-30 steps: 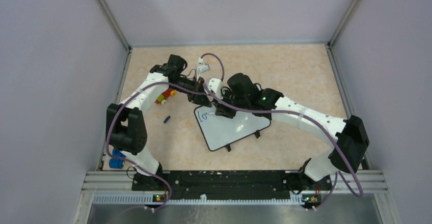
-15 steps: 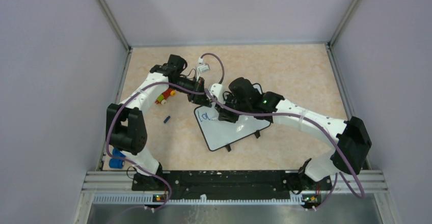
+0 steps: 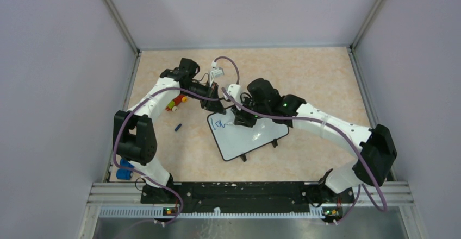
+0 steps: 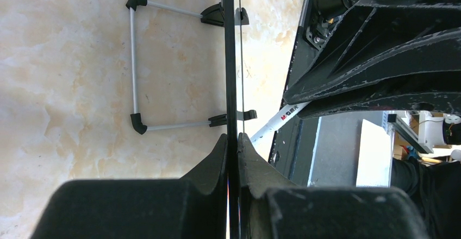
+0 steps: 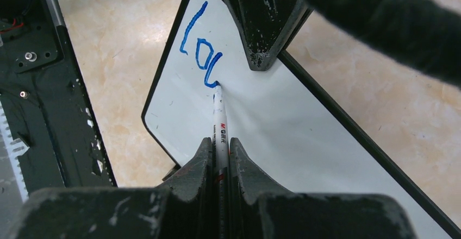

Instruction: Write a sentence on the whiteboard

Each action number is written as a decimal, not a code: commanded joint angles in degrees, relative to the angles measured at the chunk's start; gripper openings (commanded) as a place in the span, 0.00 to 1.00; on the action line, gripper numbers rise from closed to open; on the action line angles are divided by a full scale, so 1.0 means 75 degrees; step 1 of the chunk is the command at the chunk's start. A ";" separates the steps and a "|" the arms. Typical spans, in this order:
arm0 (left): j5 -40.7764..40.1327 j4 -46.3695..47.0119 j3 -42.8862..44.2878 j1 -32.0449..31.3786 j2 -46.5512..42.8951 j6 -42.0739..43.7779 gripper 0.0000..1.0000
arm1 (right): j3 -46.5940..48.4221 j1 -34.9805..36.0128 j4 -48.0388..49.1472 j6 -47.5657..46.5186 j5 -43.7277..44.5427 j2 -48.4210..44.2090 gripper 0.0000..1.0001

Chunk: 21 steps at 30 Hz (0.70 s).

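The whiteboard (image 3: 250, 137) lies tilted on the table, black-framed, with two small feet at its near edge. The sentence (image 3: 219, 123) is only blue "lo" and a further stroke near the board's upper left corner; it also shows in the right wrist view (image 5: 197, 46). My left gripper (image 3: 213, 104) is shut on the whiteboard's frame edge (image 4: 230, 60). My right gripper (image 3: 243, 118) is shut on a white marker (image 5: 218, 114), whose tip touches the board (image 5: 282, 130) at the end of the last stroke. The marker also shows in the left wrist view (image 4: 281, 118).
A small blue cap (image 3: 178, 127) lies on the table left of the board. Red, yellow and green items (image 3: 175, 103) lie under the left arm. Blue objects (image 3: 124, 169) sit by the left base. Walls close in on three sides.
My right gripper has moved a little to the right with the marker, and the blue lettering has gained a stroke after "lo". The left gripper has held still.
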 commanded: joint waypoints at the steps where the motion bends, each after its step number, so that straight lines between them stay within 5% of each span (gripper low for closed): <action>1: 0.0311 -0.0062 0.0117 -0.0118 -0.0011 0.0111 0.00 | 0.0438 -0.0169 0.0446 -0.0028 0.0547 0.0000 0.00; 21: 0.0318 -0.0050 0.0100 -0.0112 -0.0053 0.0099 0.00 | 0.0308 -0.0212 0.0088 -0.0165 -0.0058 -0.0498 0.00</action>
